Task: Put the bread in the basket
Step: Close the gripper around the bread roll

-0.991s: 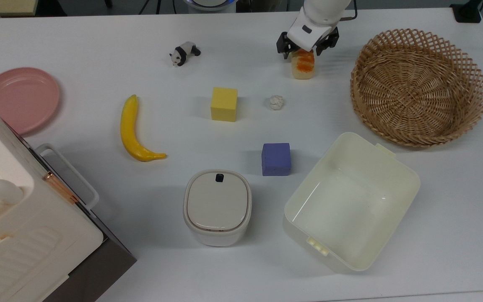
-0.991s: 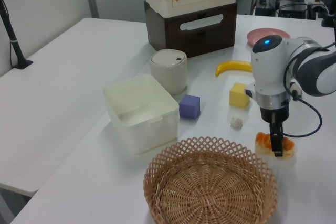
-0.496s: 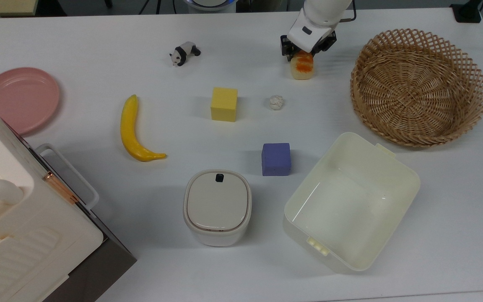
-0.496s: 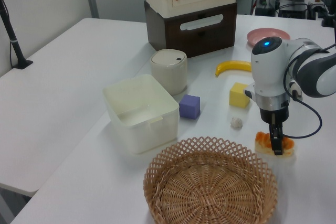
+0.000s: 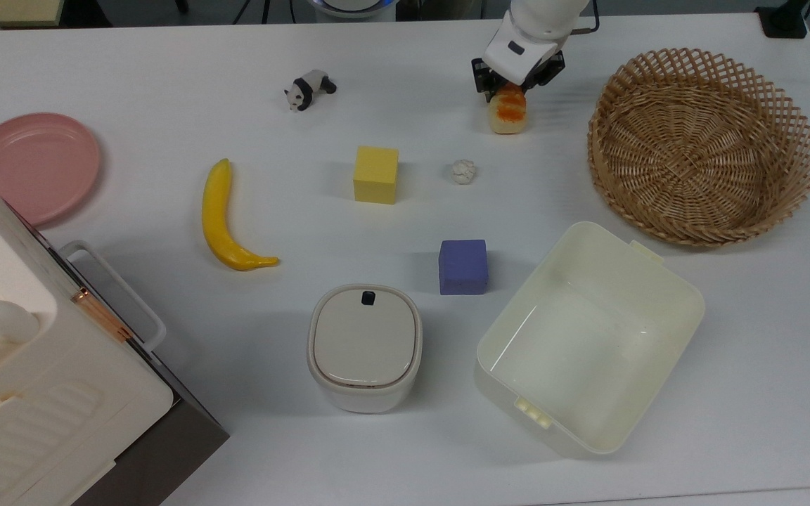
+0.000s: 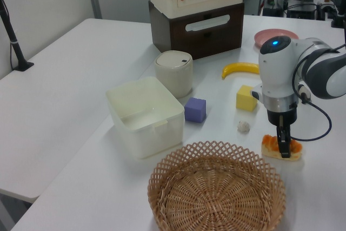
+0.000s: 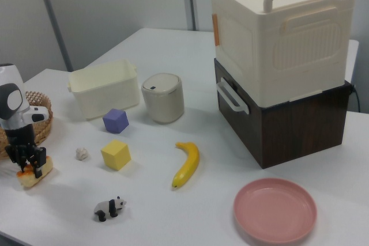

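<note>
The claw [image 5: 510, 90] pinches the bread [image 5: 508, 112] between its fingers, the loaf low over the white bench [image 5: 166, 84]. Just below the claw in the top view lies a small white ball [image 5: 463, 171]. The basket [image 5: 702, 145] sits near, to the top view's right of the claw. The yellow cube [image 5: 375, 174] stands farther off, to the top view's left.

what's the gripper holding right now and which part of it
The gripper is closed on the bread, gripping it around the middle, its jaws on either side of the orange-brown top. The loaf looks barely off the table, if at all.
</note>
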Controlling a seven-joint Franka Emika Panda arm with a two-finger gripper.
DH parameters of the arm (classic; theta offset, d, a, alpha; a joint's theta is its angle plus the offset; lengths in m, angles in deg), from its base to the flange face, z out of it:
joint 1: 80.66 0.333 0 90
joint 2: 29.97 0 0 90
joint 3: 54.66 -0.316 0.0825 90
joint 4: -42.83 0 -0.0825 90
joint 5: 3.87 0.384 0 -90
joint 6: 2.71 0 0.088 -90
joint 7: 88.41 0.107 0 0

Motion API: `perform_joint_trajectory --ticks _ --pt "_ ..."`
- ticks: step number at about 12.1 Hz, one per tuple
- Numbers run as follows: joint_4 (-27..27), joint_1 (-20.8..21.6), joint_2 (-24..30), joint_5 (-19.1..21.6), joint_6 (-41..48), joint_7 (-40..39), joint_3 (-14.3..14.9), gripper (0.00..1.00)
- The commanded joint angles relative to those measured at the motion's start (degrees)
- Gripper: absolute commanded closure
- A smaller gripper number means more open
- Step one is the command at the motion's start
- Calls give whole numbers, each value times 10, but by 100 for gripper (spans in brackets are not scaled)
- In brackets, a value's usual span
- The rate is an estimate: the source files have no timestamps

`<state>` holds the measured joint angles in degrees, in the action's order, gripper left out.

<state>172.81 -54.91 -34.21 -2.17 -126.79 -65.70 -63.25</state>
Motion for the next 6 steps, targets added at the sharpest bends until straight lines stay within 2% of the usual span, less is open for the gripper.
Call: perform_joint_trajectory --ticks 1,6 --pt "9 2 26 -11 4 9 2 49" --pt "-13 -23 91 -9 95 -28 2 49"
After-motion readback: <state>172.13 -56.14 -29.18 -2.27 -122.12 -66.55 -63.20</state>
